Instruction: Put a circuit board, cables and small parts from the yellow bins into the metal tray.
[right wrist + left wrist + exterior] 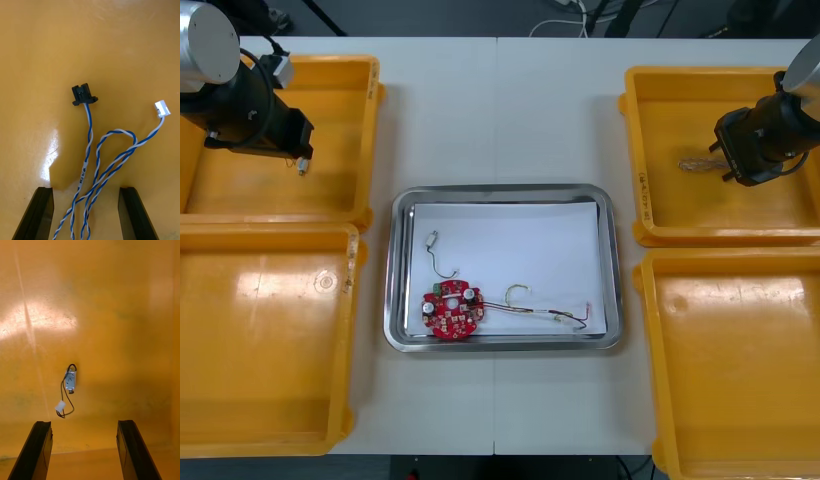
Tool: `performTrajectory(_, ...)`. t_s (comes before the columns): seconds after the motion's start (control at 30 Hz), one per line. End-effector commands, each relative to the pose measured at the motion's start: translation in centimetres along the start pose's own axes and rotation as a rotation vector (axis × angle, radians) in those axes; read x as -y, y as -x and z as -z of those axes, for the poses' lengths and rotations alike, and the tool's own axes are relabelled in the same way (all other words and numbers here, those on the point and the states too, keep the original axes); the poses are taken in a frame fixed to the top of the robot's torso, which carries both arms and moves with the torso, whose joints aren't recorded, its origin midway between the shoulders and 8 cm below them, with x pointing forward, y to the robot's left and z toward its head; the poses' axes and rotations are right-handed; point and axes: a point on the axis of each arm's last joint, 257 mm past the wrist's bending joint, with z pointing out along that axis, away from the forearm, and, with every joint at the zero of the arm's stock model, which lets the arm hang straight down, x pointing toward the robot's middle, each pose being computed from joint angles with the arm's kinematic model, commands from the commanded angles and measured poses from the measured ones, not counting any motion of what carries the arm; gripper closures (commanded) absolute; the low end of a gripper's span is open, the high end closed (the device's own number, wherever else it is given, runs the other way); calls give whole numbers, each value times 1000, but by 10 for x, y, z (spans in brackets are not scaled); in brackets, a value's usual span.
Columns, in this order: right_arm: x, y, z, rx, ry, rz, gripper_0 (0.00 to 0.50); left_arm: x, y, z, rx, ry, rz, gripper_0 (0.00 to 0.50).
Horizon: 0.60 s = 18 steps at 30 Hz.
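Light desk (500, 120), yellow bins down both sides, tray in the middle.

Left claw (84, 450) is spread wide, hovering over the floor of the far left yellow bin (280, 205). Just ahead of its fingers (37, 450) lies a small metal part (70, 381), with a short black cable (62, 397) looping off it to a white plug (60, 406). It isn't touching either finger.

Right claw (86, 213) is spread open too, down in the far right yellow bin (740, 215). A blue and white twisted cable (93, 165) lies on the bin floor, and its strands run between that claw's fingers (133, 213), touching neither as far as I can see. One end has a black connector (83, 94), the other a white connector (162, 108), both out past the fingertips.

Further out, the metal tray (402, 345), white inside, sits between the bins. A round red circuit board (451, 310) lies toward its near left corner. One thin cable (442, 265) curls from the board toward the tray's far side. Another thin cable (550, 314) stretches from beside the board toward the right rim.

The near left yellow bin (260, 400) and near right yellow bin (740, 420) sit on the robot's side of the desk.
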Motion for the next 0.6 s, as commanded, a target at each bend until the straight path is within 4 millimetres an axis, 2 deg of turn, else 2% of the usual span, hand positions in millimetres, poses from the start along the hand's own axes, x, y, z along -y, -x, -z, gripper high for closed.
performTrajectory(0.03,46,-30,-29,-42,-108,27,0,-29,44,28,105,48,-144,0)
performTrajectory(0.2,52,-30,-26,-35,-145,63,0,-33,44,20,109,52,-141,0)
performTrajectory(0.47,37,-18,4,-22,-187,131,0,-31,40,3,105,56,-160,0)
performTrajectory(0.6,34,-14,11,-24,-193,144,0,-24,40,-1,103,45,-162,0)
